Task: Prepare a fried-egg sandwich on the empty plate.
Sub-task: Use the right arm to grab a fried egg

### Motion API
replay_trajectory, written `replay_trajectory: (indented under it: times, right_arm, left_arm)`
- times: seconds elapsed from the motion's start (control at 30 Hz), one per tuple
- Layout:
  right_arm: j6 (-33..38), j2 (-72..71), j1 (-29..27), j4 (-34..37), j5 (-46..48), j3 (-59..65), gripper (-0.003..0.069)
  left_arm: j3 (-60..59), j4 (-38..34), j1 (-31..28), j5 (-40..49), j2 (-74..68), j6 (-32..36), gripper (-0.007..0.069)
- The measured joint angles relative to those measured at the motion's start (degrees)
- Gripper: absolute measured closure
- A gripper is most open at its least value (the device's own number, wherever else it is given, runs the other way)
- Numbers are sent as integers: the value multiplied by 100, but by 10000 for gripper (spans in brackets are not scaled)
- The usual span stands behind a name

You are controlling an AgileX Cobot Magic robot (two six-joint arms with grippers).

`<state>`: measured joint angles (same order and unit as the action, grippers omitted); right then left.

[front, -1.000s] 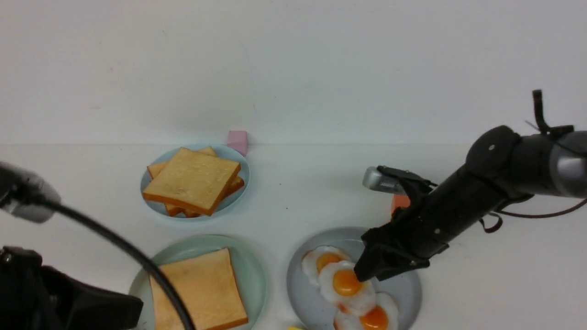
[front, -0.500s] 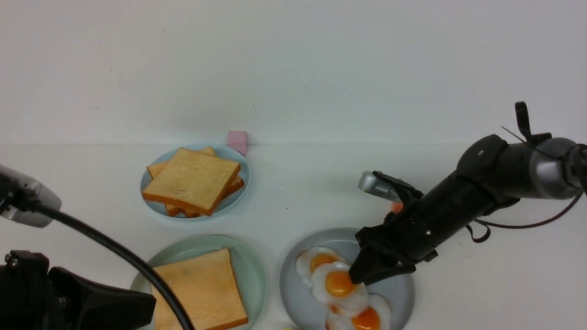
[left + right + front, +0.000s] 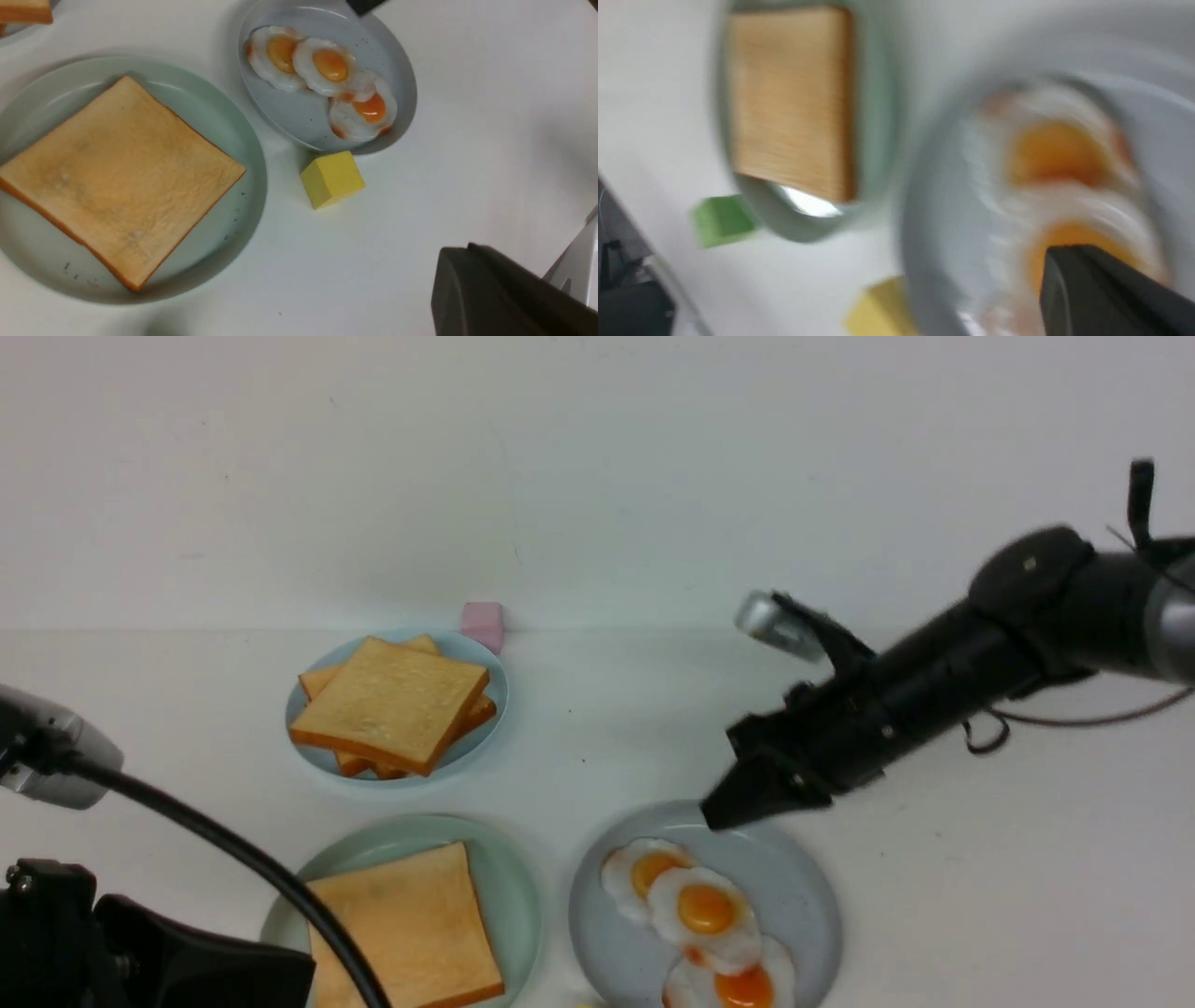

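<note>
The black right gripper (image 3: 719, 817), jaws closed together (nothing between them), hung right of centre above the round grey plate (image 3: 803, 915); the black left gripper (image 3: 303, 975), lower left, was closed.

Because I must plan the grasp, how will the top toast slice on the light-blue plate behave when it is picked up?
The top toast slice will probably stay stiff: it looks flat, though it overhangs the crossed slices below. Being tilted and only partly supported, it may slide or tip if pushed sideways.
</note>
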<state>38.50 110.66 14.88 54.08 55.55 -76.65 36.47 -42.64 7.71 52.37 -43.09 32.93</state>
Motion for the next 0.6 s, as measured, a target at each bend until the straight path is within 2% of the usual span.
replay_trajectory:
  times: [0.17, 0.3, 0.33, 0.4, 0.6]
  right_arm:
    - [-397, -16, 538, -352, 345, -762, 641]
    - [-1201, -16, 574, -1577, 668, -1147, 577]
    - [-1235, -16, 574, -1644, 682, -1153, 573]
    - [-1525, 0, 518, -2373, 892, -1172, 505]
    - [-1420, 281, 290, -2389, 1303, -1172, 365]
  left_arm:
    - [0, 335, 0, 132, 281, -289, 638]
    - [0, 558, 0, 249, 516, -594, 638]
    - [0, 558, 0, 256, 525, -595, 638]
    - [0, 573, 0, 379, 645, -596, 638]
    - [0, 356, 0, 603, 709, -145, 637]
